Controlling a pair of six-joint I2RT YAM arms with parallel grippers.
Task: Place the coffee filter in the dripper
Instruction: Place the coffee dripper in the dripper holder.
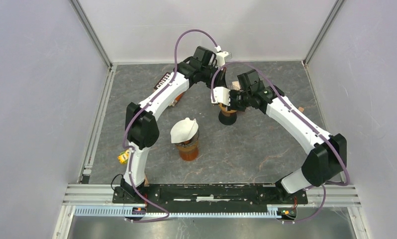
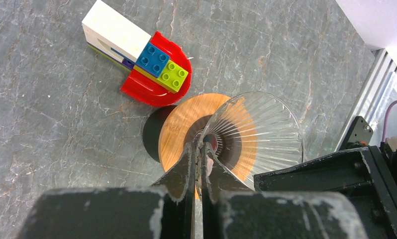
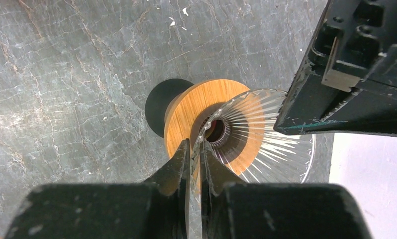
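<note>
Two grippers meet at the dripper (image 2: 266, 124), the landmark for every place below. Left gripper (image 2: 200, 149): clenched on the rim of the ribbed glass cone, with the glass edge between its fingers. Right gripper (image 3: 195, 147): likewise clamped on the rim, at a different point of it. Dripper: axis roughly upright, wide mouth up, narrow outlet down through a round wooden collar (image 2: 181, 124) over a black base (image 2: 150, 134).

Filter (image 1: 183, 130) — white, not in the dripper — lies well apart from it, to its left and nearer the arm bases. It rests across the mouth of an amber cup (image 1: 189, 149). Which way its tip points, and how its long axis runs, cannot be told from above.

Writing: one dark sign (image 1: 161, 80), left of the dripper and partly under the left arm, reads "COFFEE" in white capitals.

Toy bricks (image 2: 156, 64) — white, blue and green on a red arch — lie near the dripper, apart from its base.
</note>
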